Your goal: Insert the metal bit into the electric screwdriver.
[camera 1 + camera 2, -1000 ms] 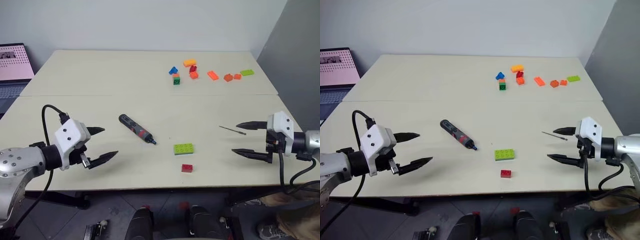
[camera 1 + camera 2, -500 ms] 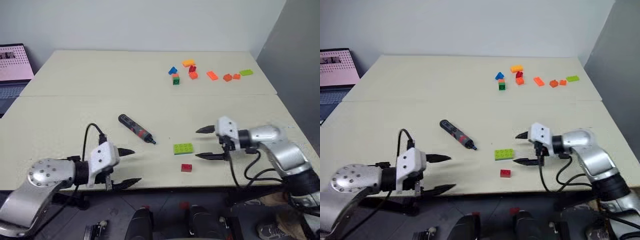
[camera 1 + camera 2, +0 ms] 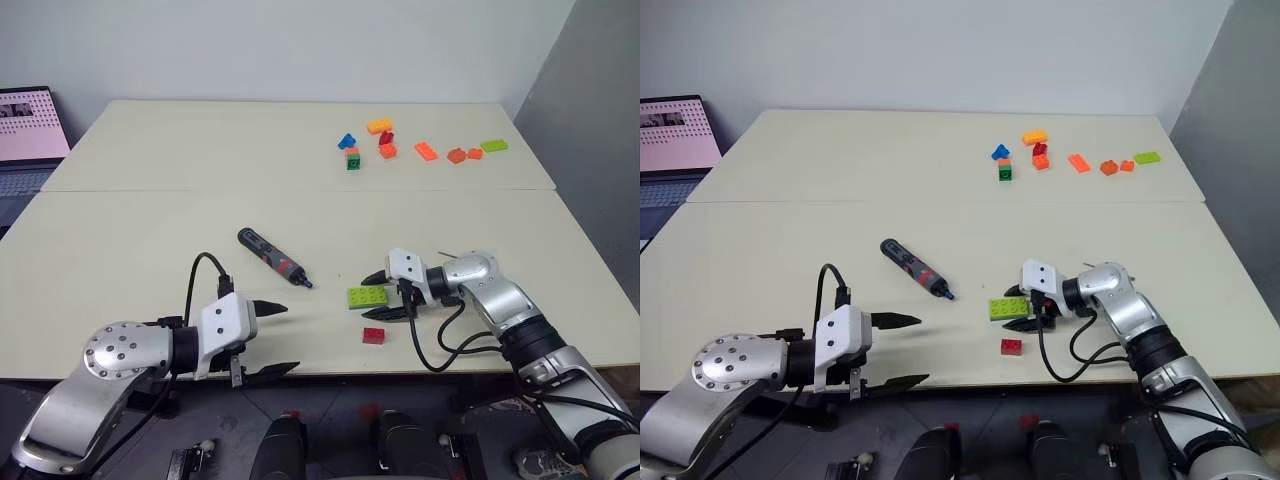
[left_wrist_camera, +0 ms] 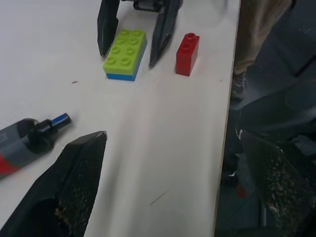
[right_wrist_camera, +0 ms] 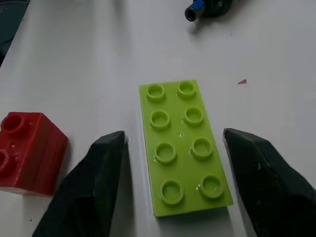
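The electric screwdriver [image 3: 272, 257], dark with a red band and a blue tip, lies flat on the table, tip toward the front right. Of the metal bit, just a short thin end [image 3: 443, 253] seems to show behind my right arm. My right gripper [image 3: 372, 298] is open and straddles a lime green brick [image 3: 367, 296]. One finger [image 5: 106, 168] stands on each long side, with a gap to the brick on both. My left gripper [image 3: 290, 338] is open and empty at the table's front edge, short of the screwdriver's tip [image 4: 59, 119].
A small red brick [image 3: 374, 336] sits just in front of the lime one, beside my right gripper's near finger. Several coloured bricks [image 3: 385, 150] lie scattered at the back right. A laptop [image 3: 25, 130] stands off the table's left side.
My right arm has swung left and down, away from the bit, and its narrowed jaws now straddle the lime brick. My left gripper has moved right and down toward the front edge.
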Controlling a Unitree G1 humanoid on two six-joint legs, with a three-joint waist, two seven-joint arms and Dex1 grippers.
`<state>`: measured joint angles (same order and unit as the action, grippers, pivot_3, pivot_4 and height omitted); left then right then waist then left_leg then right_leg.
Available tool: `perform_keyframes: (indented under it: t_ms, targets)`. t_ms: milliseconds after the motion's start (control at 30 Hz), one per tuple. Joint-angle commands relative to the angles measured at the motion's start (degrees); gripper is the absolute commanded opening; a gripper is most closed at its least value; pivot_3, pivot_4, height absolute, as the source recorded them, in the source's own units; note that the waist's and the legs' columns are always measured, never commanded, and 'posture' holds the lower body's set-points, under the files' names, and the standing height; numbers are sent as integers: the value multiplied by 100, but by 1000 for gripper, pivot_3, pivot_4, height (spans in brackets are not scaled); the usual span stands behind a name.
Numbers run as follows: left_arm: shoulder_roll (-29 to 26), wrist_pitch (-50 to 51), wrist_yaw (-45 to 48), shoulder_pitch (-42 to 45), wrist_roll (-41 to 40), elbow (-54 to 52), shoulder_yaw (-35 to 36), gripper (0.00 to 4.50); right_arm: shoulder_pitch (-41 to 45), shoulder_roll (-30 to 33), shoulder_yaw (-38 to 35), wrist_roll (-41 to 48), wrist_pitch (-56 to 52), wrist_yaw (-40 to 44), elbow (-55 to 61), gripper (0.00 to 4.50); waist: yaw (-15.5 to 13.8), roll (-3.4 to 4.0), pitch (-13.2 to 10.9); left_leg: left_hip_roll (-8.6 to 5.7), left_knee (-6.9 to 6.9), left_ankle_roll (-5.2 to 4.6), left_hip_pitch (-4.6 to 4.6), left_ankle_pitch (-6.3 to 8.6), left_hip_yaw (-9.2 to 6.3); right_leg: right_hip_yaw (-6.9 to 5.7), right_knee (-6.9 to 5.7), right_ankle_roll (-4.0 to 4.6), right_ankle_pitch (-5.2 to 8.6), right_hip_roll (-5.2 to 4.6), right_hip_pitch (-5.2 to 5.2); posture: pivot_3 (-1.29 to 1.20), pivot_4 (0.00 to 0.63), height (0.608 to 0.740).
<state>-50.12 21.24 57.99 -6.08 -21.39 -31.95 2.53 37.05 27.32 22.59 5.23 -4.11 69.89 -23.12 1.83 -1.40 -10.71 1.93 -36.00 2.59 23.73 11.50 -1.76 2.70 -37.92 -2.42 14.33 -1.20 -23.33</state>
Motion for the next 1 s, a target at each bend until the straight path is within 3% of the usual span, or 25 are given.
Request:
perform_keyframes:
  t_ms: [33,133,333,533,733,1000]
  targets:
    - [85,-162,-62,26,28,-15,2,4500,64,-15,-200,32,154,39,134,2325,0,0,0,0,0,0,0,0,-1,0,-1,1,0,0,0,0,150,740]
    - [125,-160,-37,75,-1,20,-17,4500,11,41,-260,27,220,23,223,1530,-1,0,0,1,0,0,-2,0,-1,0,-4,1,0,1,0,0,150,740]
    - [388,45,-79,421,-300,25,-60,4500,-252,329,-871,323,-35,-269,927,1523,-16,1,0,0,-2,0,-1,-1,-2,0,-4,0,0,1,1,0,150,740]
    - [856,182,-396,907,-408,-54,-274,4500,-810,592,-2496,403,-413,-2101,1081,1523,-40,0,0,-2,-4,0,2,-1,-7,-1,-4,-1,0,2,3,0,150,740]
    - [1258,69,-564,1403,-377,140,-492,4500,-506,528,-3283,-49,-302,-4122,-181,1523,14,0,0,-5,-6,-1,-3,-2,-3,10,-7,-3,-2,4,5,0,150,740]
    - [1437,-126,-512,1517,-174,273,-799,4500,533,343,-3372,-298,-414,-5472,-2112,1523,140,1,0,-7,-1,-7,-14,-6,19,44,-9,-14,-9,11,5,0,150,740]
